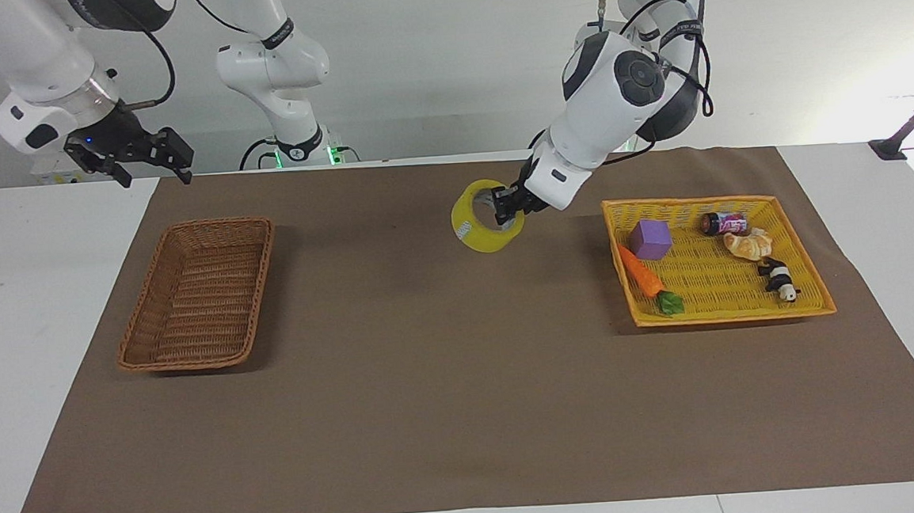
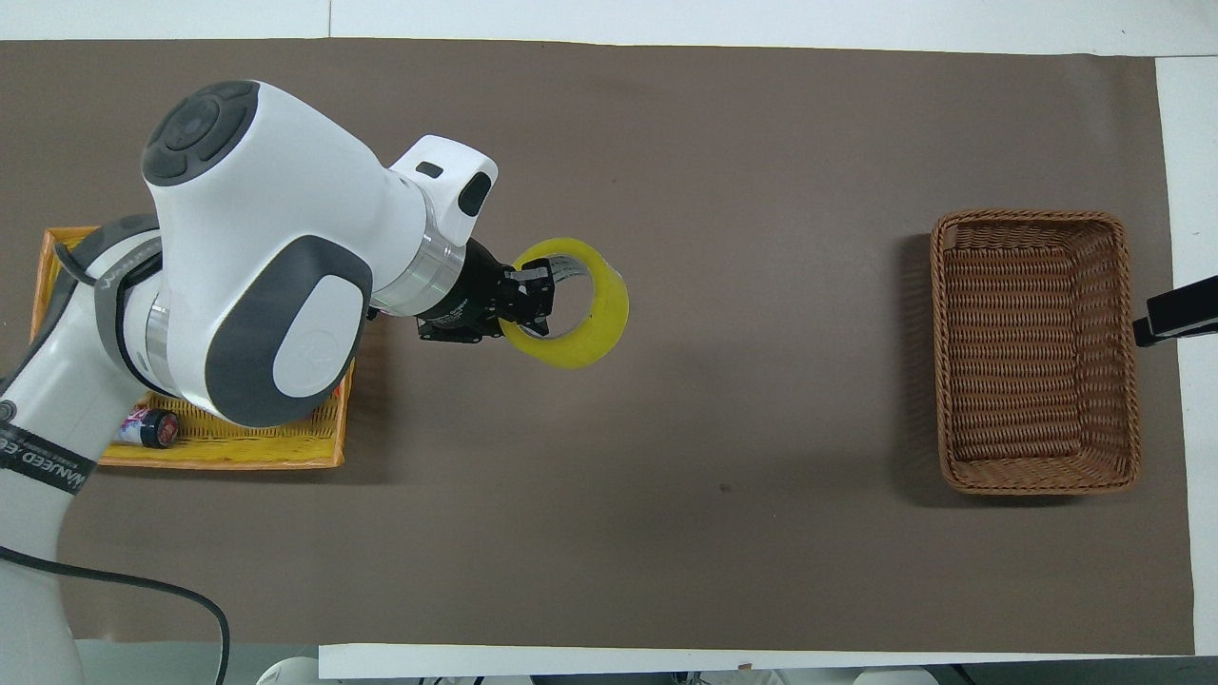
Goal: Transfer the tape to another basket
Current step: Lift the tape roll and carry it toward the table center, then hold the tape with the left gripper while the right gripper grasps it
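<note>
The yellow tape [image 1: 475, 237] hangs in the air over the brown mat, between the yellow tray and the table's middle. My left gripper [image 1: 508, 204] is shut on its rim, one finger inside the ring. In the overhead view the tape [image 2: 610, 326] and left gripper [image 2: 533, 303] show just off the tray's edge. The brown wicker basket [image 1: 197, 359] stands empty toward the right arm's end; it also shows in the overhead view [image 2: 1037, 217]. My right gripper [image 1: 154, 176] waits open, raised over the table edge beside the basket; its tip shows in the overhead view [image 2: 1175, 319].
The yellow mesh tray [image 1: 730, 315] at the left arm's end holds a carrot [image 1: 640, 273], a purple cube [image 1: 650, 238], a small can [image 1: 725, 222], a croissant [image 1: 750, 245] and a panda toy [image 1: 777, 278]. My left arm covers most of the tray [image 2: 219, 461] from above.
</note>
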